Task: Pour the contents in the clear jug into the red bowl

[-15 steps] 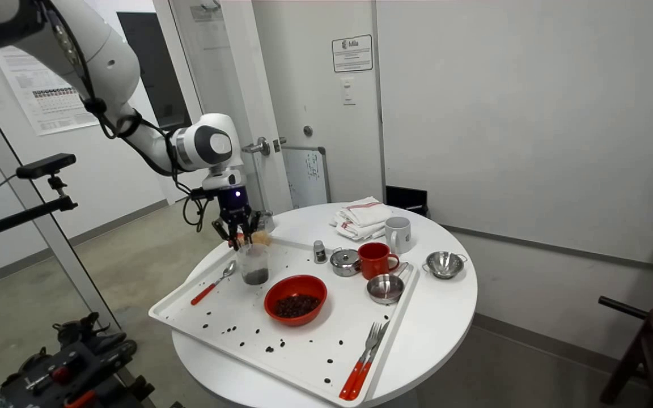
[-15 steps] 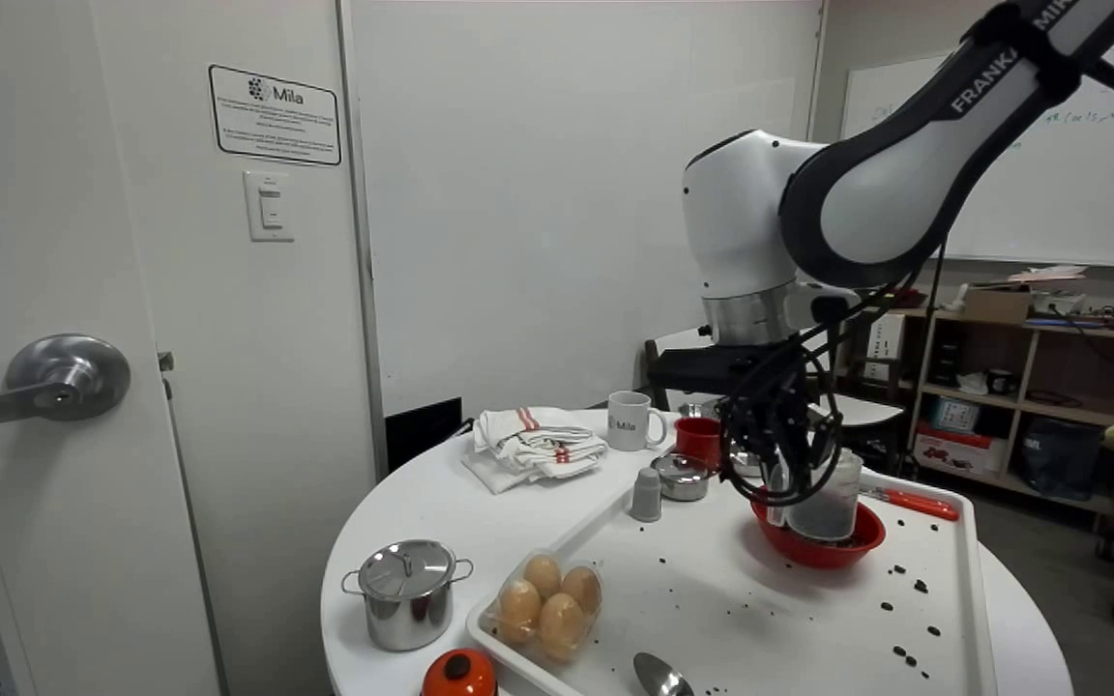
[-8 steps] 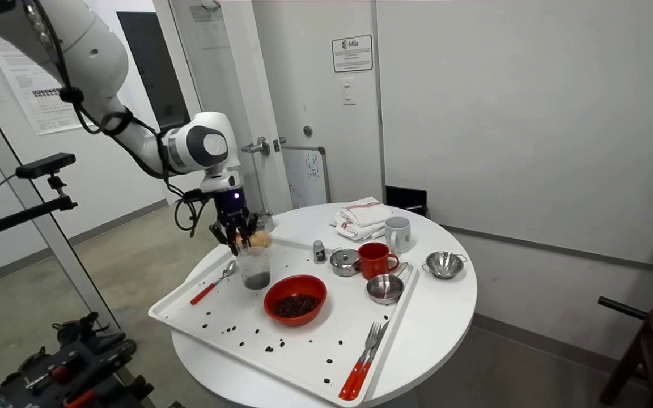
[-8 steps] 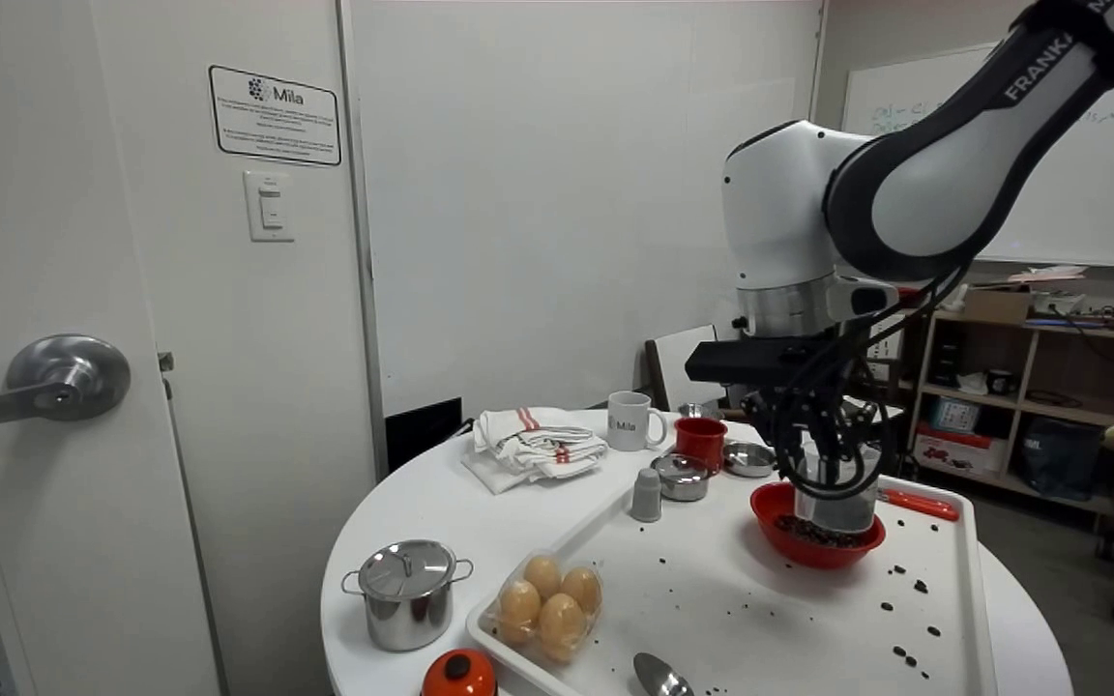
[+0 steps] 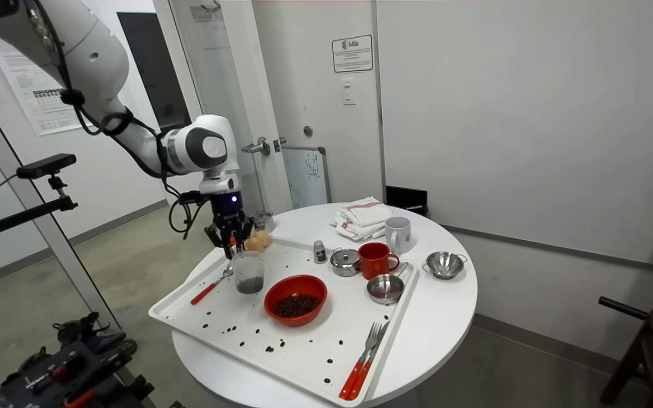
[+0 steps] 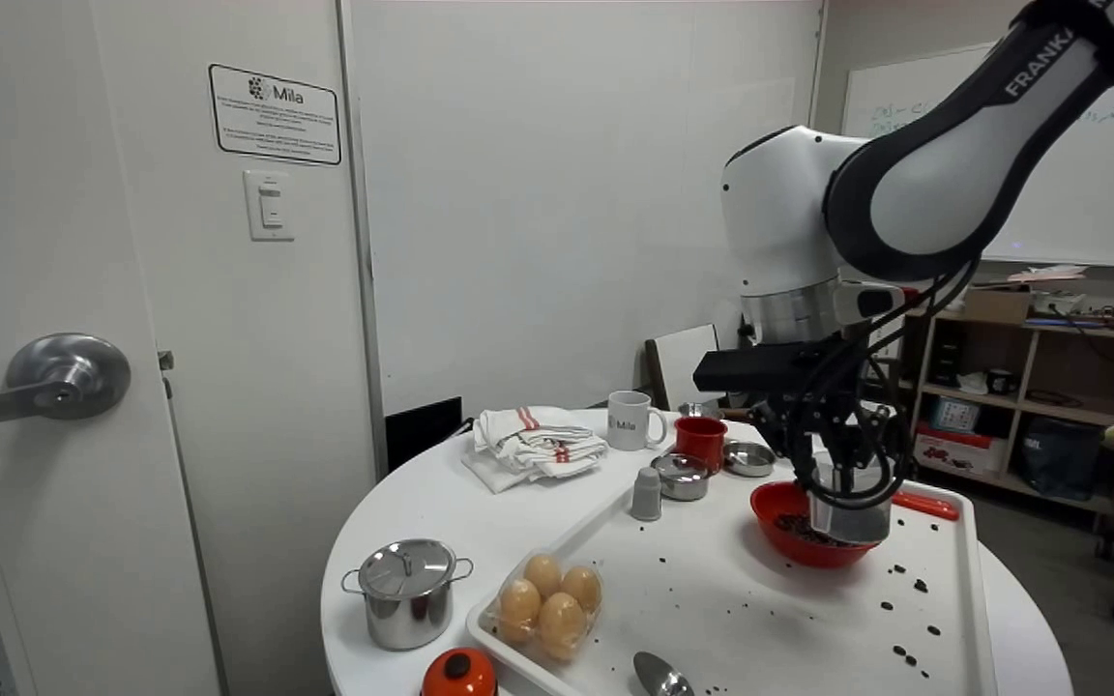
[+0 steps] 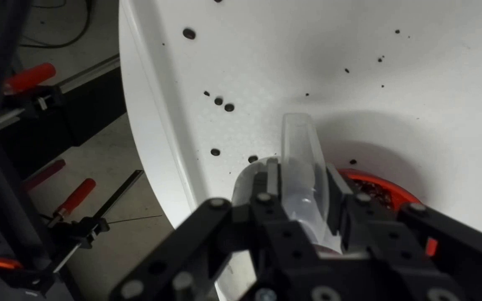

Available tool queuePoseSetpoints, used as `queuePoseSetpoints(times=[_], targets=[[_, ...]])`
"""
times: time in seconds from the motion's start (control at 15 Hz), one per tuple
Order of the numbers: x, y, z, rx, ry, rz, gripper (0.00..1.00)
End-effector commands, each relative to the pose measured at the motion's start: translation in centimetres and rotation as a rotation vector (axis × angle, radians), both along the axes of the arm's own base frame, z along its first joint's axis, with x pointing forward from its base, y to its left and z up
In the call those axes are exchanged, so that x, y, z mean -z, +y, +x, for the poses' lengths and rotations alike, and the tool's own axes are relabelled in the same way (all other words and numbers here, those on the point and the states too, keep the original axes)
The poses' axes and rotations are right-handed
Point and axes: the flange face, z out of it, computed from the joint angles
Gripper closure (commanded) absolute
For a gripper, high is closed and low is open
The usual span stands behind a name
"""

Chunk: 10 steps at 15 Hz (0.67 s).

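Observation:
The clear jug [image 5: 249, 272] stands upright above or on the white tray [image 5: 355, 323]; I cannot tell if its base touches. A dark grey band shows low in it in an exterior view. My gripper [image 5: 234, 250] points down and is shut on the jug's handle, which lies between the fingers in the wrist view [image 7: 303, 146]. The red bowl [image 5: 298, 322] sits on the tray beside the jug, with dark beans [image 5: 296, 306] inside. The jug [image 6: 852, 522] partly hides the bowl [image 6: 777, 498] in an exterior view; in the wrist view the fingers cover much of the bowl [image 7: 380, 179].
A red-handled spoon [image 5: 213, 286] lies left of the jug. A red mug [image 5: 374, 260], metal pans [image 5: 386, 289], a shaker [image 5: 319, 252], and a fork and knife [image 5: 363, 362] are on the tray. Eggs [image 6: 552, 607] sit at its corner near a metal pot [image 6: 409, 594]. Loose beans are scattered about.
The gripper and jug have moved away from the bowl, so more of the bowl shows in an exterior view. The jug stays upright in the fingers.

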Motion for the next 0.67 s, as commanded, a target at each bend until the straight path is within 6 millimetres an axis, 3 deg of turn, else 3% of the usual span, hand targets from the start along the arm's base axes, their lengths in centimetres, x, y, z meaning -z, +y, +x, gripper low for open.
queuePoseSetpoints(times=[0.0, 0.6], targets=[[0.3, -0.6, 1.8, 0.031, 0.082, 0.068, 0.88], [-0.3, -6.6, 5.5, 0.181, 0.156, 0.259, 0.88]])
